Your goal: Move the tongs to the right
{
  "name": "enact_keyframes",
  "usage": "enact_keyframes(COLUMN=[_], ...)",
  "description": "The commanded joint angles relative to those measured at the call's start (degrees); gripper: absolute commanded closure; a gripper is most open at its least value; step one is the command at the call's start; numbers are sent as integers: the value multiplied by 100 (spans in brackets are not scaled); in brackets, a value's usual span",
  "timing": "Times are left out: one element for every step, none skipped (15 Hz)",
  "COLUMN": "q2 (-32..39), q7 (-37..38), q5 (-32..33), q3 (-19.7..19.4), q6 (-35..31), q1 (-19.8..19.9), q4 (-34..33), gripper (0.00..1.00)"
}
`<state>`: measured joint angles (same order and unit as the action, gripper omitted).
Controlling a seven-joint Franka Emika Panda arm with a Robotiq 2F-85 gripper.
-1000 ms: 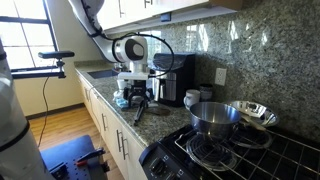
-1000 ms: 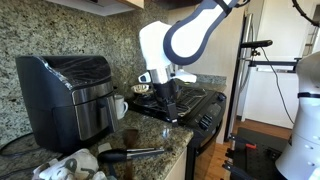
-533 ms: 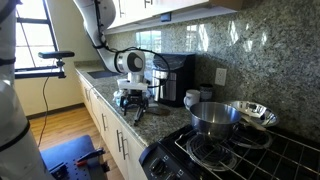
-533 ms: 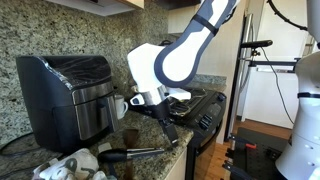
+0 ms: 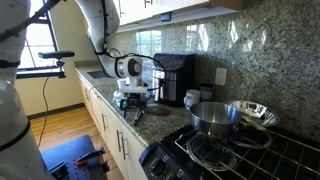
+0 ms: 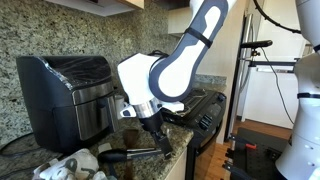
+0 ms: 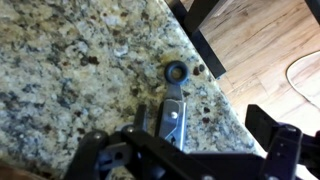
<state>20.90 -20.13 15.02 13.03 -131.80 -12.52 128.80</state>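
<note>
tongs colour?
Silver tongs, black ring at the end; wrist view shows it best.

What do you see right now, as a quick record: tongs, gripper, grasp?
tongs: long slim silver metal tongs, lying flat on the speckled granite counter near its edge
gripper: black Robotiq gripper, open, one finger on either side of the tongs in the wrist view
grasp: not yet closed
ring end: points away from the gripper in the wrist view
</note>
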Motion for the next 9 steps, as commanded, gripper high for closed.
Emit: enact_keyframes(q2=[196, 229, 251, 265, 281, 286, 289, 294, 293], q7=[-75, -87, -108, -89, -99, -100, -76, -77, -85], q5=[103, 80, 69, 79, 71, 73, 91, 89, 76], q3=[-1, 6, 14, 10, 14, 15, 4, 3, 5], q6=[-275, -331, -383, -426, -457, -479, -508, -534, -559], q1=[15, 24, 31, 21, 24, 23, 13, 16, 25], q4=[-155, -178, -193, -201, -211, -225, -232, -236, -233], gripper=[0, 0, 0, 0, 0, 0, 0, 0, 0])
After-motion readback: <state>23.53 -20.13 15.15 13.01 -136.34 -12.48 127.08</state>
